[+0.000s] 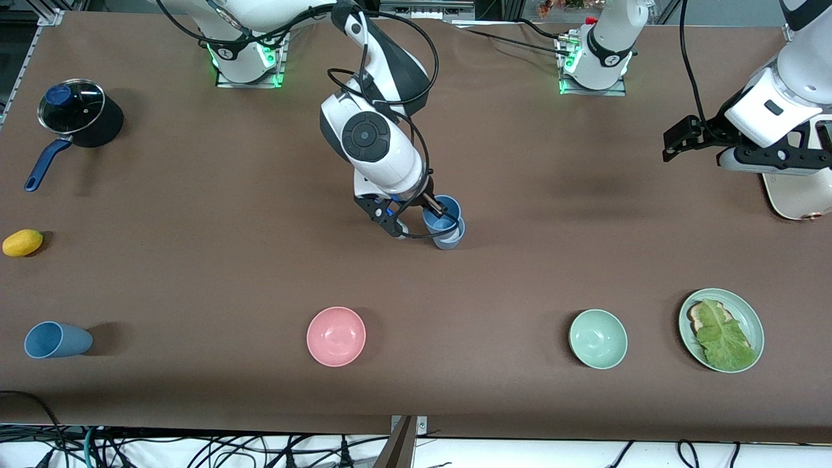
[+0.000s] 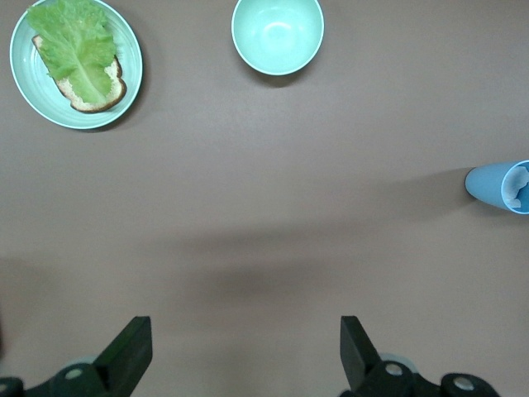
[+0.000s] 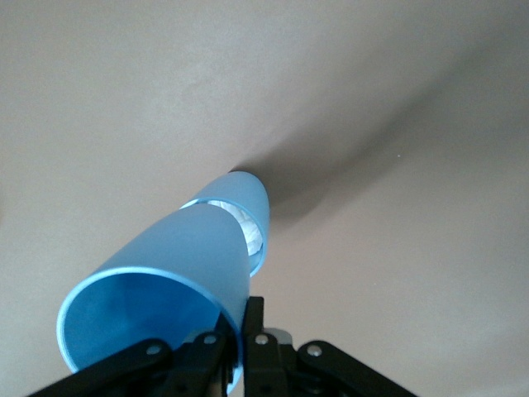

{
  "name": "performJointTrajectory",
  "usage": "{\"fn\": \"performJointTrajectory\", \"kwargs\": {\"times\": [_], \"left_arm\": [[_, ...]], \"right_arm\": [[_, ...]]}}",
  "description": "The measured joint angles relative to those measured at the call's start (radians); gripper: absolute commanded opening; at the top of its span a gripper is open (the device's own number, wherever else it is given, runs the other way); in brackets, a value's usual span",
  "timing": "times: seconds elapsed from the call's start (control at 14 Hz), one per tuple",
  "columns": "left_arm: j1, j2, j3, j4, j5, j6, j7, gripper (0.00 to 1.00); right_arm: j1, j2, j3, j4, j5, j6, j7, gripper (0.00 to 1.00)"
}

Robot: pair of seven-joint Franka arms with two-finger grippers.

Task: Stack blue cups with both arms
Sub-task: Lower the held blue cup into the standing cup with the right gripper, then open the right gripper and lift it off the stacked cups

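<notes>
Table (image 1: 195, 273): brown surface carrying everything; both arm bases stand along its edge farthest from the front camera.
Right arm: reaches to mid-table, its right gripper (image 1: 434, 213) clenched on the rim of the held blue cup (image 1: 443, 220), one finger inside the wall and one outside, likely so the cup's foot stays free to enter another.
Left arm: waits raised at its own end of the table; the left gripper (image 2: 246, 351) is spread wide and empty.
Plate (image 1: 753, 318): holds a slice of bread under a lettuce leaf (image 1: 723, 338), near the front camera toward the left arm's end.
Pink bowl (image 1: 336, 336): empty.
Pale green bowl (image 1: 598, 338): empty.
Pot (image 1: 73, 110): glass lid on, contents not visible.
Greyer blue cup (image 1: 453, 239): upright mid-table, whitish inside, the held cup partly lowered into it; nesting looks under way, not seated.
Third blue cup (image 1: 57, 340): upright at the right arm's end, apparently empty, not yet stacked.
Yellow fruit (image 1: 23, 242): loose near that end.
</notes>
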Motion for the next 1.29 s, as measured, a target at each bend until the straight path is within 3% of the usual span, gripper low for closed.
{"fn": "performJointTrajectory", "kwargs": {"times": [0.79,0.86,1.0,1.07,1.29], "left_arm": [[0.001,0.004,-0.014,0.007,0.0,-0.008,0.0,1.0],[0.001,0.004,-0.014,0.007,0.0,-0.008,0.0,1.0],[0.001,0.004,-0.014,0.007,0.0,-0.009,0.0,1.0],[0.001,0.004,-0.014,0.007,0.0,-0.009,0.0,1.0],[0.001,0.004,-0.015,0.008,0.0,-0.01,0.0,1.0]], "right_arm": [[0.022,0.031,0.0,0.001,0.008,0.016,0.012,0.0],[0.023,0.032,0.0,0.001,0.008,0.016,0.013,0.12],[0.025,0.04,0.0,0.001,0.008,0.016,0.014,0.93],[0.025,0.045,-0.001,0.001,0.008,0.016,0.014,1.0],[0.025,0.049,-0.005,0.006,-0.015,0.016,0.014,1.0]]}}
